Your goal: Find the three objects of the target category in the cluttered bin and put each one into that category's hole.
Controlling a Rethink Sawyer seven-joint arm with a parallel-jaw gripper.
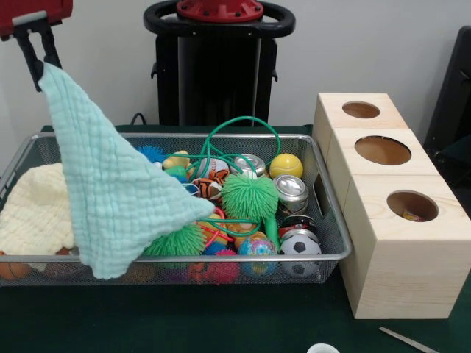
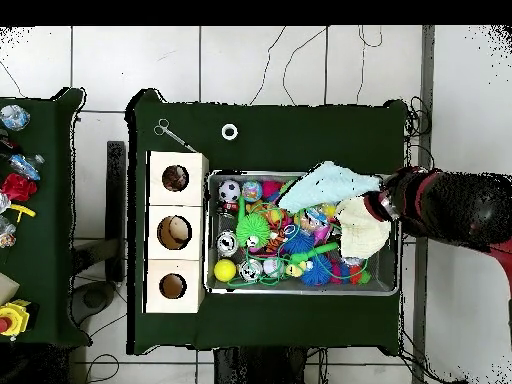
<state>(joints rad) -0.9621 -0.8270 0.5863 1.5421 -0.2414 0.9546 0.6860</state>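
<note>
My gripper (image 1: 43,68) is above the left end of the wire mesh bin (image 1: 324,255), shut on a corner of a mint green cloth (image 1: 110,191). The cloth hangs down into the bin and drapes over its front rim. In the overhead view the cloth (image 2: 325,185) spreads from the arm's end (image 2: 385,203) over the bin (image 2: 300,292). The bin holds balls, spiky toys, tins, a green cord and a cream cloth (image 1: 33,209). Three wooden boxes stand right of the bin. The mid-sized hole (image 1: 412,205) is in the nearest box; it is the top one in the overhead view (image 2: 175,178).
The widest hole (image 1: 383,150) is in the middle box, the smallest (image 1: 360,109) in the far box. A metal tool (image 1: 408,340) and a white ring (image 1: 322,348) lie on the green table in front. The pedestal (image 1: 218,59) stands behind the bin. A side table with toys (image 2: 15,190) shows in the overhead view.
</note>
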